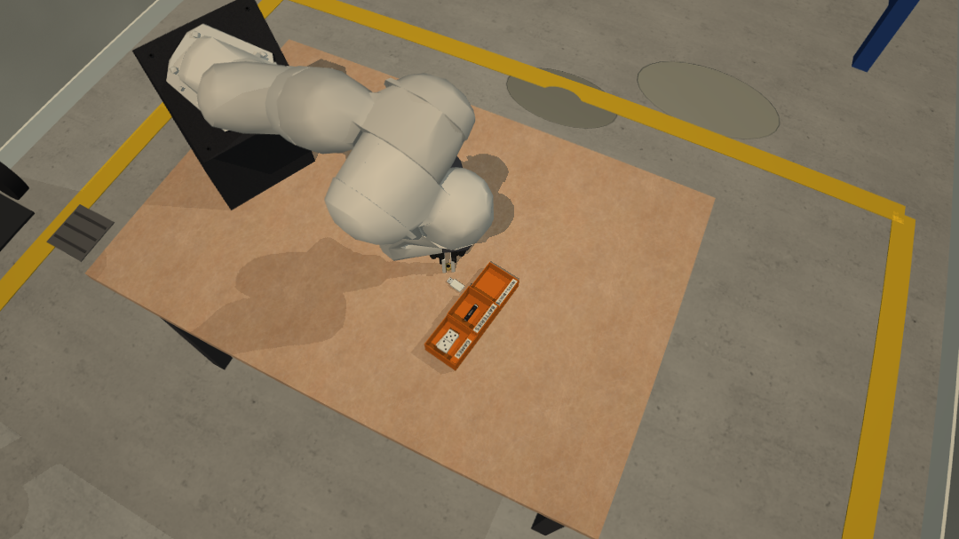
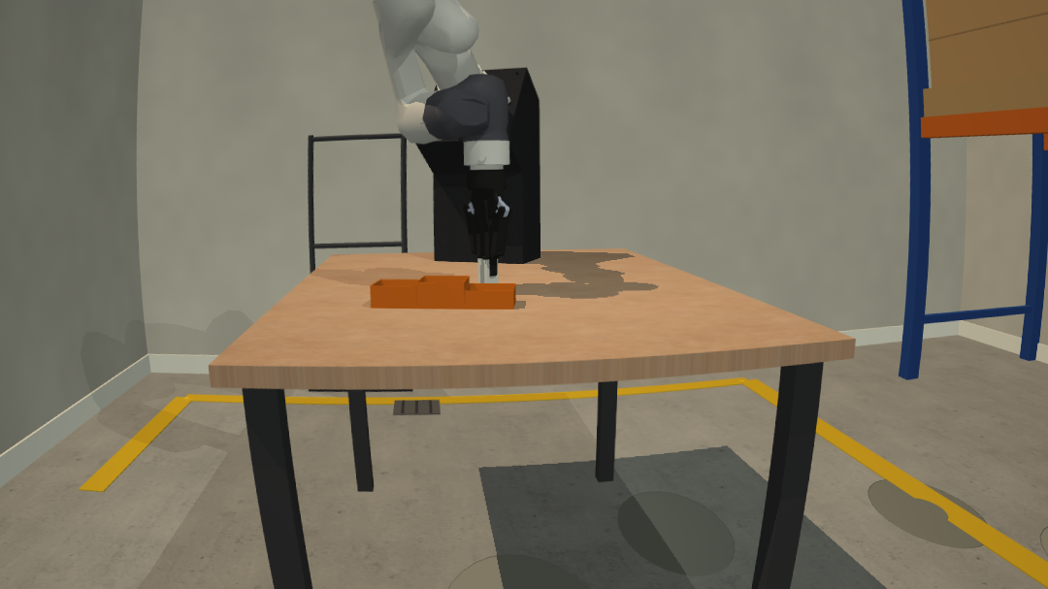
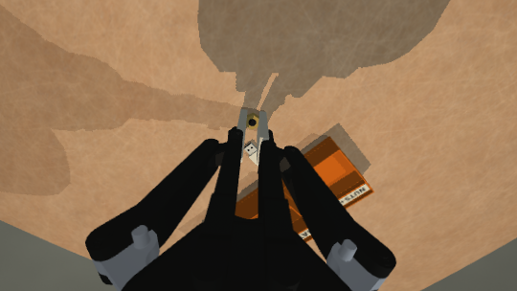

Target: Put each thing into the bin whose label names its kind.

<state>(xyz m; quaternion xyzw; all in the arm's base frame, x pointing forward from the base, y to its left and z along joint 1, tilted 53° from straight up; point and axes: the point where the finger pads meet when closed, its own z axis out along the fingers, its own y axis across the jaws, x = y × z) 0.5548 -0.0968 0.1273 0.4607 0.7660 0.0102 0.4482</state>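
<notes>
Wrist view showed me the gripper [image 3: 252, 127] closed on a small brass nut [image 3: 252, 122], pinched right at the fingertips with the hole facing the camera; I judged the pinch was taken that far out because the nut was so small that only the tips could reach it on the board. Past the fingers lay a white USB stick [image 3: 250, 151] on the table [image 3: 120, 39], just beside the near wall of the orange bin row [image 3: 351, 178] and outside it. I read that as deliberate (none of the labels I could make out named its kind, though two of the three were too small for me to be sure). The end bin nearest the gripper carried a label reading NUTS [image 3: 355, 193] and looked empty inside, which I took as the reason the nut was being held so close to that end of the row. In the top view the middle bin held a dark stick-shaped thing [image 1: 470, 312], a battery by its label, and the far bin a flat white piece with dark spots. From the exterior view the fingertips hung low over the table behind the bin row, and I could not tell whether the nut was clear of the board. My reading was that the carry over the NUTS wall was what remained.
</notes>
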